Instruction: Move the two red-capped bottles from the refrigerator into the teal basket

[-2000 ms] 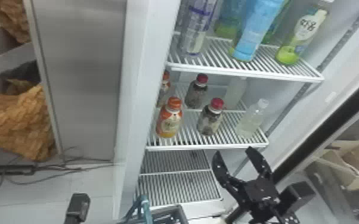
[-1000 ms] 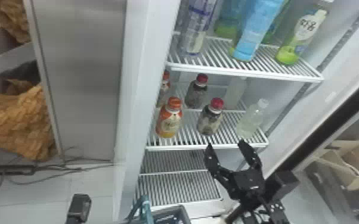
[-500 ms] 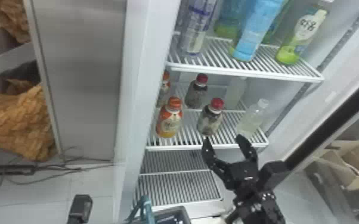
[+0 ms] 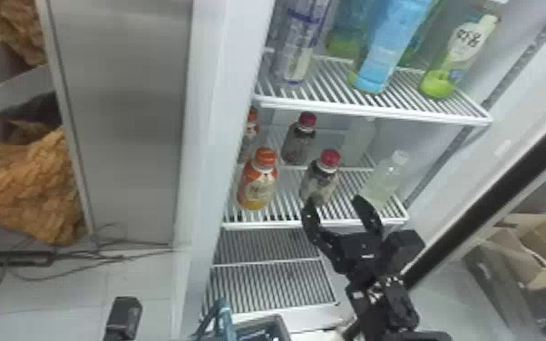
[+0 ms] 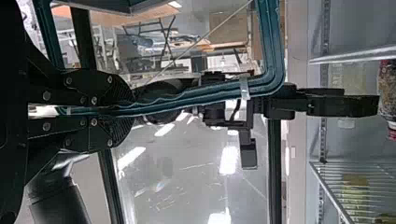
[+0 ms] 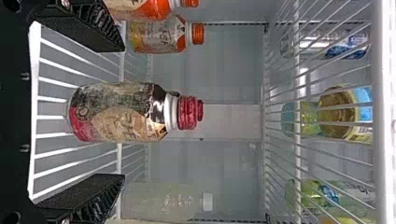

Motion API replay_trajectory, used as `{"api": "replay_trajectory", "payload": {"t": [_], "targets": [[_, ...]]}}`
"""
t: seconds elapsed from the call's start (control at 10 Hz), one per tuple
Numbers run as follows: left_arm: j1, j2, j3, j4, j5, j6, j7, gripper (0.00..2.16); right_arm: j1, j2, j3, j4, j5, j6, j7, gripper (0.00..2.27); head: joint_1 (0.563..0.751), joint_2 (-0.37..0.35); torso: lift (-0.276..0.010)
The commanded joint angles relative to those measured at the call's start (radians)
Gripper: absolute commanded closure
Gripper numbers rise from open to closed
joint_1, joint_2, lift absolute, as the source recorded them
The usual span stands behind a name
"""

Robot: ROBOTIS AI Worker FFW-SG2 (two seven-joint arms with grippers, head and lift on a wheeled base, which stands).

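The head view's bottom edge cuts off most of the teal basket (image 4: 283, 327), and its top edge crops the tall bottles (image 4: 390, 45) on the upper shelf. A black fingertip overlaps the base of the front red-capped bottle (image 4: 321, 179); whether they touch is hard to say. The rear red-capped bottle (image 4: 298, 144) is out of sight in the right wrist view.

The right tool (image 4: 335, 204) is spread wide, and the front bottle stands upright on the middle shelf (image 4: 285, 223), between its fingers in the right wrist view. The rear bottle stands behind, farther in. The left tool (image 5: 114, 112) pinches the basket's teal handle (image 4: 223, 317).

The shelves are white wire, barred closely; the fingers' inner faces are ribbed. The bottles are rounded, with narrow necks and patterned wraps. Crinkled brown material (image 4: 22, 186) bulges at the left.
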Motion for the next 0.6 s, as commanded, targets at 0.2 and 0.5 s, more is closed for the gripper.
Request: {"api": "replay_trajectory", "payload": {"t": [0.2,0.5], "targets": [[-0.002,0.001,-0.003,0.000,0.004,0.000,0.001,1.09,-0.074,-0.008,0.021,0.079,0.008,0.000,-0.002,0.04,0.695,-0.350,-0.228],[-0.002,0.000,-0.007,0.000,0.010,0.000,0.001,1.09,-0.125,-0.008,0.025,0.126,0.018,-0.002,-0.014,0.04,0.695,-0.350,-0.228]]}}
